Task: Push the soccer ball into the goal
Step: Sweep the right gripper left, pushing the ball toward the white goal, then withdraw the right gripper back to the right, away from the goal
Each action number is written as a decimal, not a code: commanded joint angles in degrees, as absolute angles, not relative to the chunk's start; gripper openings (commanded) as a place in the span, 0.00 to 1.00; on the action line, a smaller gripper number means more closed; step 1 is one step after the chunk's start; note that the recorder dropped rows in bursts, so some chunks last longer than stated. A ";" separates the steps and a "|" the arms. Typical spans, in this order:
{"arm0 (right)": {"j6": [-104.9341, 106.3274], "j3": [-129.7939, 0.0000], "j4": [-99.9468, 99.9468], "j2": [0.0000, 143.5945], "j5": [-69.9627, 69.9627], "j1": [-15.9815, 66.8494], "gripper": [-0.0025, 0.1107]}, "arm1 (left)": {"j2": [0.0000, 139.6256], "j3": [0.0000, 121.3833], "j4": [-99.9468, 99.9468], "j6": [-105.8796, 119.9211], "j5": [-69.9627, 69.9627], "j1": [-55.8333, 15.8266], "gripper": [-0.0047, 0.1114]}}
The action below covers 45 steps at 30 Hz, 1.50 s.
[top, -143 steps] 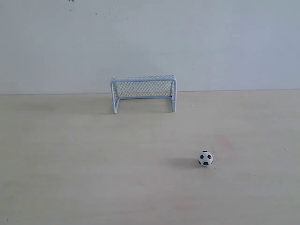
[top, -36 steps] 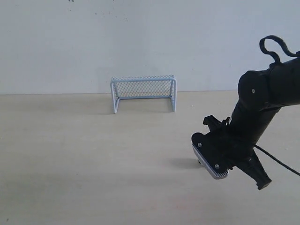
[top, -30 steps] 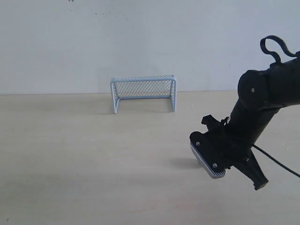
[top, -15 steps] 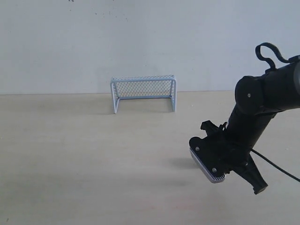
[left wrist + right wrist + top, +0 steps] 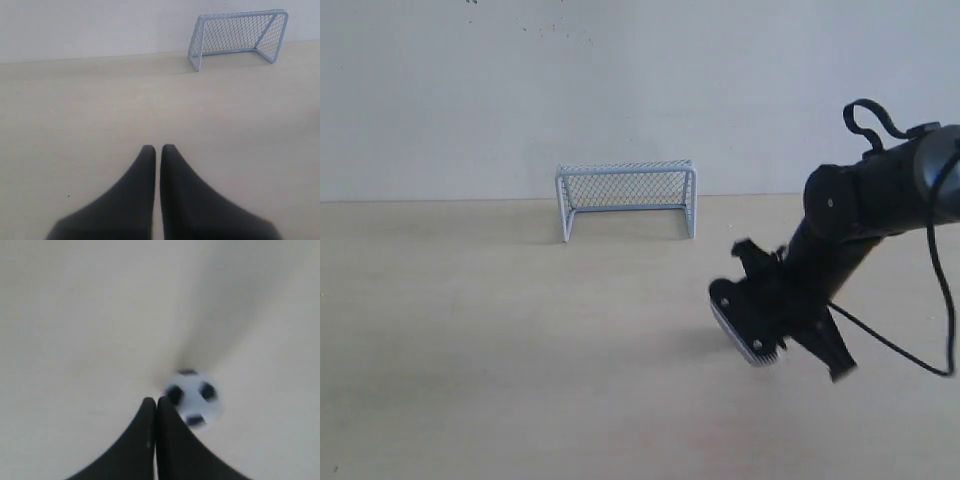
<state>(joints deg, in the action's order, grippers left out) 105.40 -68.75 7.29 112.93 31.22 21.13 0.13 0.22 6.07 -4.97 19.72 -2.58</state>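
- Right claw (image 5: 154, 401), two black tapered fingers: tips pressed together, no gap showing, nothing held.
- Tiny white soccer ball with black patches (image 5: 194, 397): sits just beside those tips, off to one side of the finger line rather than dead ahead. The picture is blurred, so we cannot tell whether tip and ball touch.
- In the exterior view the black right arm (image 5: 865, 200) hides the ball. The arm's wrist hangs low over the right half of the pale wooden bench (image 5: 470, 330), about midway between front and far edges.
- Small grey-white tubular goal with mesh netting (image 5: 626, 172): stands at the far edge against the wall, near mid-bench, well apart from the right arm. Its long axis runs along that far edge and its mouth faces the front edge.
- We judge the push must run toward the far edge and leftward, so the claw wants to be behind the ball on the side away from the goal.
- Left claw (image 5: 158, 148): closed, empty, no ball in its view. The right arm is clearly the nearer.
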 commanded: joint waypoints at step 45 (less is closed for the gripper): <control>77.86 -48.09 45.92 80.52 41.26 20.51 0.02 | 0.00 0.00 6.06 -4.97 19.51 -2.42 0.08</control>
